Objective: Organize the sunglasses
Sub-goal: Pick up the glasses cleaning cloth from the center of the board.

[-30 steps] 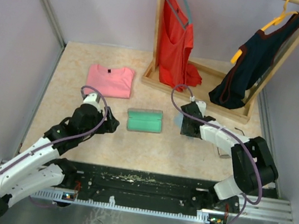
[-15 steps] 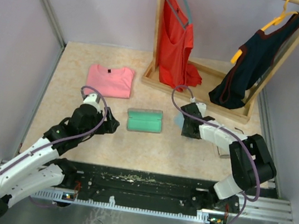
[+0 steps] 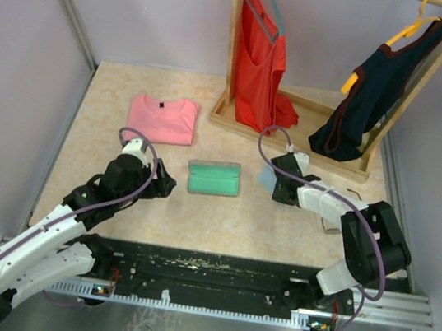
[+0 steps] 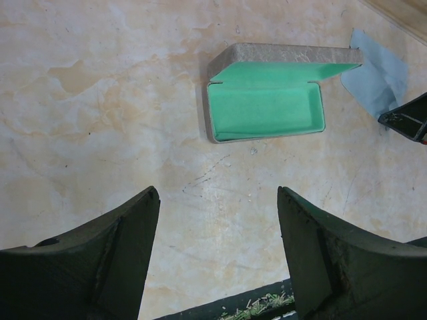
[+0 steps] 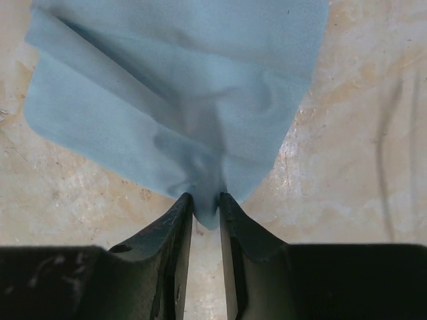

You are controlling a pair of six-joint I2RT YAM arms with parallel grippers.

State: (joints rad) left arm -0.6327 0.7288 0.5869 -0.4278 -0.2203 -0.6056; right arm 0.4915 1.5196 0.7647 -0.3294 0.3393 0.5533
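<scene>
On the marbled surface (image 3: pixel 117 192), the right hand (image 5: pixel 205 207) is pinched on the blue cloth (image 5: pixel 167 87). The left hand (image 4: pixel 217 220) hangs open near the open case (image 4: pixel 267 110). The sunglasses (image 3: pixel 331 226) seem mostly hidden beneath the right arm (image 3: pixel 328 200).

**Camera layout.** The top external camera is looking down from above and behind the arms, taking in the whole table (image 3: pixel 197 216). The left wrist camera is facing down past the left gripper (image 4: pixel 217 193), sharing the case (image 4: pixel 267 107) and blue cloth (image 4: pixel 377 67) with the overhead view. The right wrist camera is looking past the right gripper (image 5: pixel 205 198), very near that cloth.
</scene>
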